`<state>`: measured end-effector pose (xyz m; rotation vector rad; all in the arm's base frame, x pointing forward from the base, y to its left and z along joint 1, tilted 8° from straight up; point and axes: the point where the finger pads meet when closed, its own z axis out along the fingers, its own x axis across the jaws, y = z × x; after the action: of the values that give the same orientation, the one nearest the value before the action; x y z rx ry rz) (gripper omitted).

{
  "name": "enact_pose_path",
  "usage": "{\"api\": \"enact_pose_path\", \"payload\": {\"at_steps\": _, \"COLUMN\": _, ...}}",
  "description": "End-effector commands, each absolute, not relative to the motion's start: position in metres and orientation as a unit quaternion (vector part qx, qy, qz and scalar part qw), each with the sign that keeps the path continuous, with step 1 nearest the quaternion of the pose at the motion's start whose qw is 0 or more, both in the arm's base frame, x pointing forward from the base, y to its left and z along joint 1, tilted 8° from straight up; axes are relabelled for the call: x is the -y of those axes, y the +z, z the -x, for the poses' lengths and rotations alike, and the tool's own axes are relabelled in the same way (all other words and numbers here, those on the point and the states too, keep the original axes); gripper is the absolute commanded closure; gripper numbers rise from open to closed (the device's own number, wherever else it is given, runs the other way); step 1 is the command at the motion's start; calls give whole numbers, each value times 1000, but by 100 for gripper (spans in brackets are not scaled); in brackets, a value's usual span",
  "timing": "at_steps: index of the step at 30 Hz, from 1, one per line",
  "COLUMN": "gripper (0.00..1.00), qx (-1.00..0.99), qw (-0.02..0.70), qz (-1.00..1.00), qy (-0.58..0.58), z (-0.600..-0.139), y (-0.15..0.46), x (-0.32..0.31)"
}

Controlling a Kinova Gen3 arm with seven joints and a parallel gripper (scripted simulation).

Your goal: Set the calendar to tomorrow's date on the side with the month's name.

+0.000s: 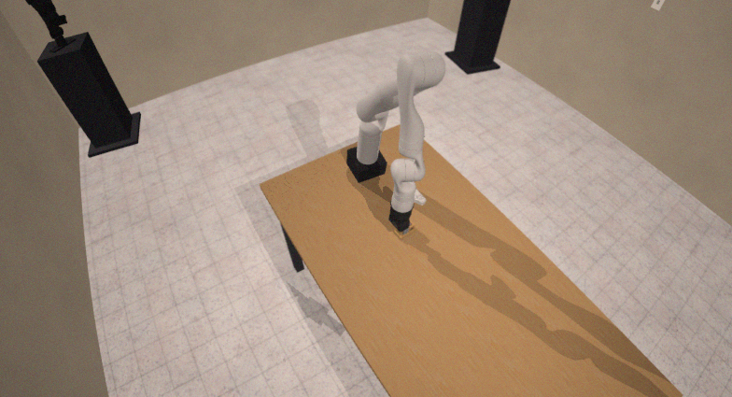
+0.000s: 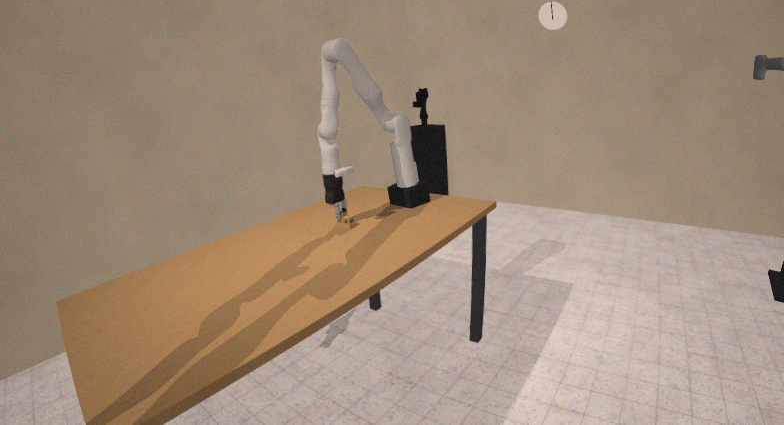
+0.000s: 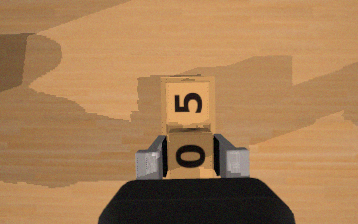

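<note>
In the lower centre of the wrist view, the end effector [image 1: 402, 233] [image 2: 341, 220] [image 3: 189, 148] is clamped on the 0 cube [image 3: 190, 169]. The 5 cube [image 3: 188, 117] (digit sideways) sits just above in frame.

Beige walls [image 1: 246, 24] [image 2: 192, 81] are enclosing a pale tiled floor [image 1: 169, 230] [image 2: 631, 312]. A wooden table [image 1: 369, 291] [image 2: 181, 274] is standing on dark legs, long shadows stretching across its top. Black pedestals [image 1: 94, 94] [image 1: 482, 24] are rising near the walls — one showing in the exterior view [image 2: 433, 158] too — while a round white clock [image 2: 552, 15] is hanging high.
</note>
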<state>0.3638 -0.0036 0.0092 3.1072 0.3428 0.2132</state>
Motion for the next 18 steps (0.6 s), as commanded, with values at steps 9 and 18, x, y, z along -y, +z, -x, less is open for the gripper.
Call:
{"api": "enact_pose_path", "payload": {"at_steps": 9, "gripper": 40, "qx": -111, "qw": 5, "qz": -991, "qy": 70, "z": -364, "y": 9, "x": 4}}
{"api": "enact_pose_path", "payload": {"at_steps": 18, "gripper": 40, "qx": -110, "qw": 5, "qz": -991, "qy": 70, "z": -364, "y": 9, "x": 3}}
